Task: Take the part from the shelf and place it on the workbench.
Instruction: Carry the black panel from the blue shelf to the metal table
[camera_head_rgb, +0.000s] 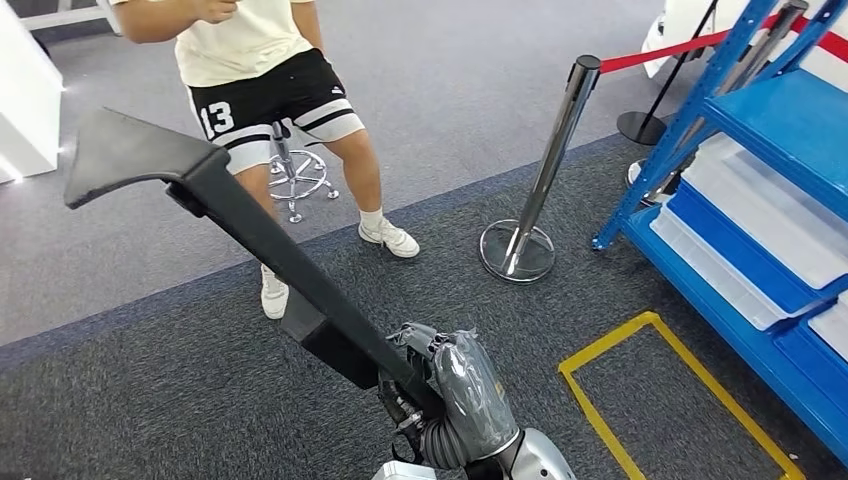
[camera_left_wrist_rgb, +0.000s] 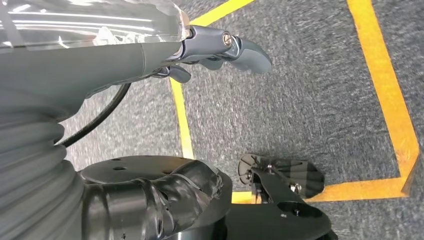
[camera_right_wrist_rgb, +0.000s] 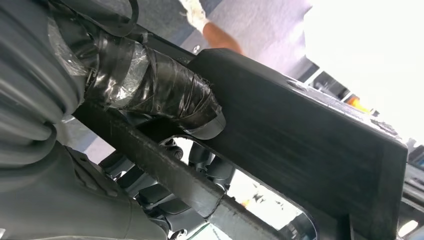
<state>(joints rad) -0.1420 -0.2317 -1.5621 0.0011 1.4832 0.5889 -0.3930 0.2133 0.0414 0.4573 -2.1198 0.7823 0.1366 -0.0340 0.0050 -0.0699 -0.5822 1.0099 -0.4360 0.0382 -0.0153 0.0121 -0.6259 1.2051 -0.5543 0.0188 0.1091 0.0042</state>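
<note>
The robot's right hand grips the long black plastic part, which slants up and away; the left hand hangs with fingers apart, holding nothing.

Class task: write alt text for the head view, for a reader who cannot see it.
The robot's right hand grips a long black plastic part that angles up to the left. A person sits on a stool beyond it on grey carpet, with a chrome stanchion and blue shelf at right.

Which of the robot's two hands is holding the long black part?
The right hand grips the long black part; the left hand holds nothing, hanging above the carpet.
</note>
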